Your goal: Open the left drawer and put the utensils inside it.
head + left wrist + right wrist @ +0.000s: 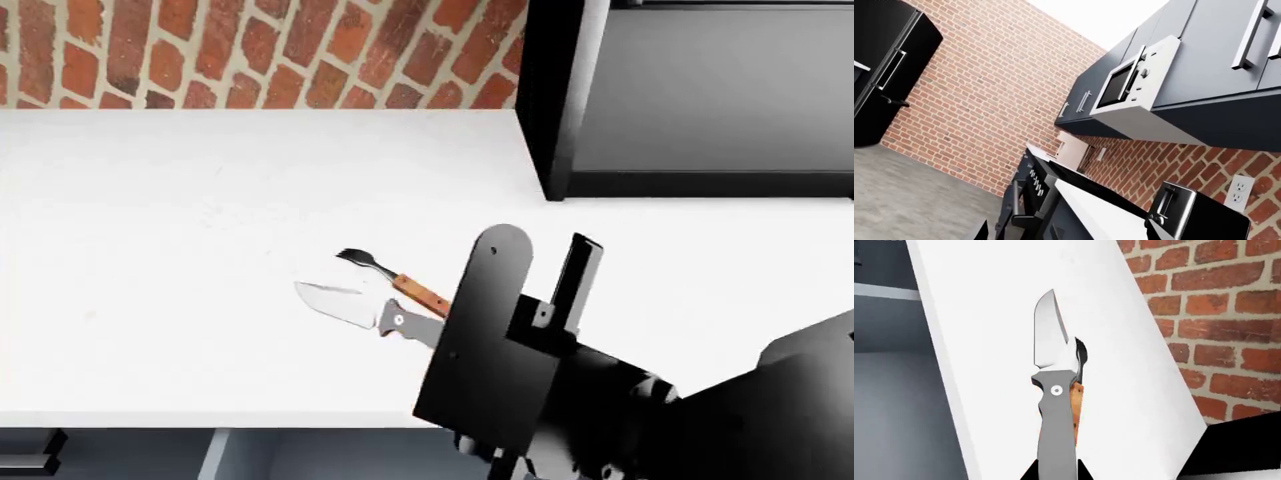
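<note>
Grey-handled knife (360, 307), blade toward left (fork (390, 278) alongside)

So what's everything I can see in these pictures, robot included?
knife: one, silvery blade, grey handle, held in the right gripper just above the counter near the fork.
fork: one, dark head, orange-brown handle, on the counter.
counter: one, white, below the brick wall.
left drawer: one, grey-blue inside, open under the counter's front edge.
brick wall: red-brown, behind the counter.
microwave: one, white, among the dark upper cabinets.
fridge: one, black, far end of the room.
toaster: one, black, on the counter.
right gripper: black, holding the knife handle.
</note>
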Tool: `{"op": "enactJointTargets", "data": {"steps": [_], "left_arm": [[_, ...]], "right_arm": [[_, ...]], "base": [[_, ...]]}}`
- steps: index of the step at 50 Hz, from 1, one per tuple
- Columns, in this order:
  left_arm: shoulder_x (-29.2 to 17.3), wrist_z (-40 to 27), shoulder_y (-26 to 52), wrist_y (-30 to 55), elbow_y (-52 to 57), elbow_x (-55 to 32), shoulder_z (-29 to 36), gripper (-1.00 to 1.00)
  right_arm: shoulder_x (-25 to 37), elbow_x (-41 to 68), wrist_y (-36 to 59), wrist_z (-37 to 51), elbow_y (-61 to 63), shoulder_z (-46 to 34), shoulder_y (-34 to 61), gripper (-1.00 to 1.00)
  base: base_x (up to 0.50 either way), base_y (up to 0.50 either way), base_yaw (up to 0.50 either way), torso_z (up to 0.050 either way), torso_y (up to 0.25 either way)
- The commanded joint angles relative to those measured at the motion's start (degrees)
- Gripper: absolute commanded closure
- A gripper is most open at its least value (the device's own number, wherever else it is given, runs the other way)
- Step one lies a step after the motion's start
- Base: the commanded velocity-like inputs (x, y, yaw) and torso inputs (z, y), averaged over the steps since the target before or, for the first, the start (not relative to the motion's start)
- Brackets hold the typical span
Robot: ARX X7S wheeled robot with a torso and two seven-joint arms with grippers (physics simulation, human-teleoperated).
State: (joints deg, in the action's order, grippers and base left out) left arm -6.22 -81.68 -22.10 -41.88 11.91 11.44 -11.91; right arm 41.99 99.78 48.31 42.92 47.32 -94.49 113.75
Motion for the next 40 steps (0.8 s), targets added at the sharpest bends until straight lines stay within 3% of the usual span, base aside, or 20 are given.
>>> {"op": "enactJointTargets", "data": {"steps": [1,40], "left_arm": [[0.0,0.0,0.0,0.5,0.2,0.3,0.0,-1.00],[0.0,0.0,0.1,0.5,-0.2,0.3,0.2,-1.00]], "right_arm": [[-4.0,0.4,1.5,1.7,4.3,-0.3,-0.1,1.00],[-14.8,-5.8,6.1,2.9,4.2,-5.9,-8.0,1.00]], "base": [[0.00,0.00,0.00,0.000,0.000],[0.00,0.00,0.00,0.000,0.000]]}}
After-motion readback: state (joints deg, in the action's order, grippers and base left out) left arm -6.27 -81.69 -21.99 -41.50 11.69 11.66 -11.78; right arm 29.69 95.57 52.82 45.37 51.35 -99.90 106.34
